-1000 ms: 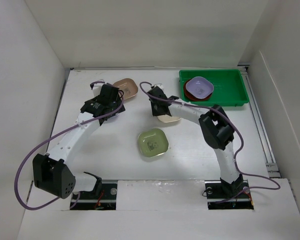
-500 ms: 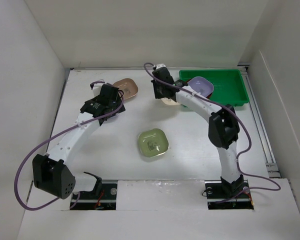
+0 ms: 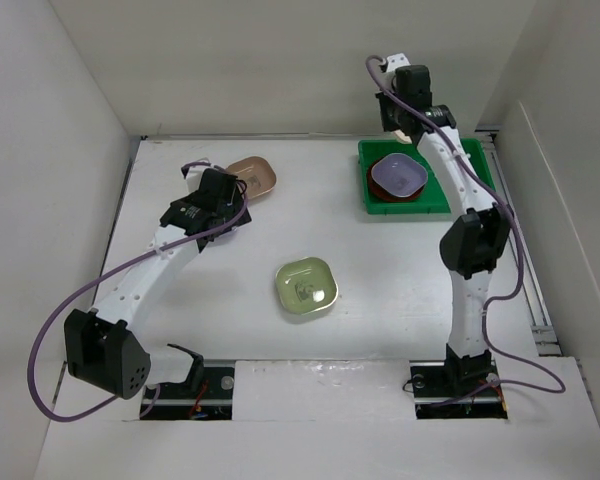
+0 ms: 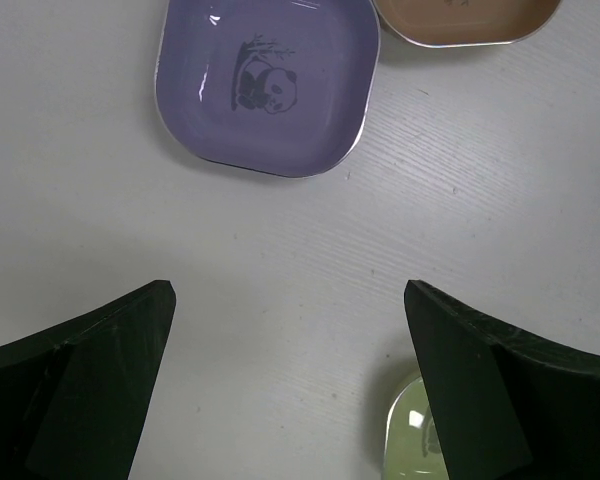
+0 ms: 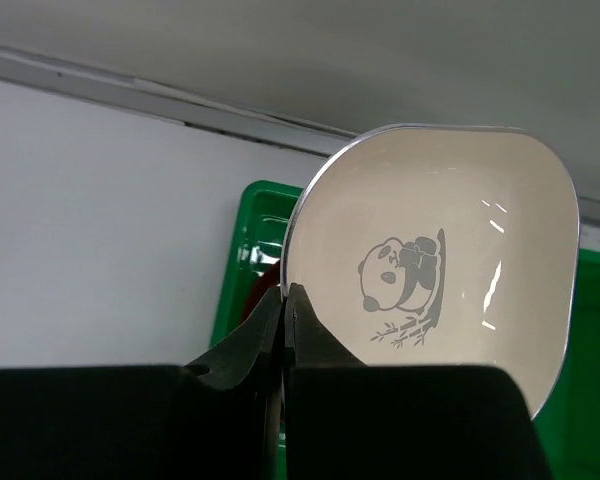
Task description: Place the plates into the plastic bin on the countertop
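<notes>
Right jaws pinch the cream panda plate (image 5: 440,260) by its lower-left rim; left jaws spread, lilac panda plate (image 4: 265,85) ahead of them.

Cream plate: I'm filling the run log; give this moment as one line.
right gripper: shut on cream plate | position: raised by plastic bin | left gripper: open, empty

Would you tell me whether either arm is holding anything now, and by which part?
The right jaws are shut on the cream panda plate, pinching its rim at one side. The left jaws stand open, holding nothing.
</notes>
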{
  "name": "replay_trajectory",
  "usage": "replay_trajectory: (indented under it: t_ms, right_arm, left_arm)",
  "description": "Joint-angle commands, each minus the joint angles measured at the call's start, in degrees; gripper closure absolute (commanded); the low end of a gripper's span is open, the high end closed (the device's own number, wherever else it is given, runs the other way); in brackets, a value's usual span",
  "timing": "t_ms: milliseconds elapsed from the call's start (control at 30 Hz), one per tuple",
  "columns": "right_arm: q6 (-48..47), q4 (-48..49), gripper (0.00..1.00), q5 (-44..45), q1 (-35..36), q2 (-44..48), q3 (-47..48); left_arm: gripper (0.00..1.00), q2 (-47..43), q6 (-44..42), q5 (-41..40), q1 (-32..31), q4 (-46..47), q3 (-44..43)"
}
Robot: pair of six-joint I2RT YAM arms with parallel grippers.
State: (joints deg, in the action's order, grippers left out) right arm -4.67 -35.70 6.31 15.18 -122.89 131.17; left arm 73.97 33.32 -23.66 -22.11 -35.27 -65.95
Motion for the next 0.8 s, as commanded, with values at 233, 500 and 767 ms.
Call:
replay_trajectory:
  t_ms: [233,500,767]
  right_arm:
    - [-15.4,-5.1,1.0,0.4,0.4,-4.5,-0.3]
    - [-21.1,-8.9,1.0,1.3,0.9,-6.9,-0.3]
    - [-22.8,-10.0,1.0,0.2,0.4,-7.5,-2.5]
  left_arm:
    - [0.0,-2.1,-1.5,1.2,0.1,1.8,0.9]
    - [0.0,-1.6,-2.0,2.2,0.1,2.3,1.4]
    - [0.0,-1.0,-2.6,2.7,0.1,2.3,1.4]
